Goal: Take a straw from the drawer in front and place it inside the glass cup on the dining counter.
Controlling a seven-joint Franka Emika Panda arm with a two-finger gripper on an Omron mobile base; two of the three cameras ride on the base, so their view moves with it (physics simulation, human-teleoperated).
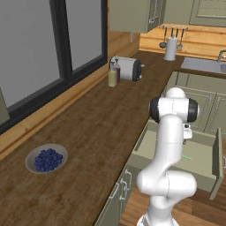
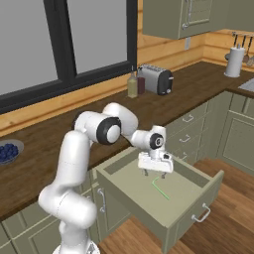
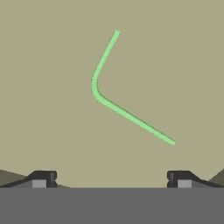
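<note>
The drawer (image 2: 197, 197) stands pulled out of the cabinets under the wood worktop, and its sage-green floor (image 3: 179, 65) fills the background of the hand view. On that floor lies the straw (image 2: 159, 189), thin and bright green, with a bend near one end (image 3: 131, 117); it also shows past the arm (image 1: 187, 157). My gripper (image 2: 154, 174) hangs just above the drawer floor, pointing down, a little short of the straw. It is open, with its two dark fingertips (image 3: 43, 177) wide apart and nothing between them. The glass cup and the dining counter are out of view.
On the worktop sit a bowl of blueberries (image 1: 46, 159), a toaster (image 1: 128, 68) with two bottles (image 1: 113, 77) beside it, and a white roll holder (image 1: 170, 47). A sink (image 1: 203, 65) lies far right. Closed drawers (image 2: 188, 134) and wood floor flank the open drawer.
</note>
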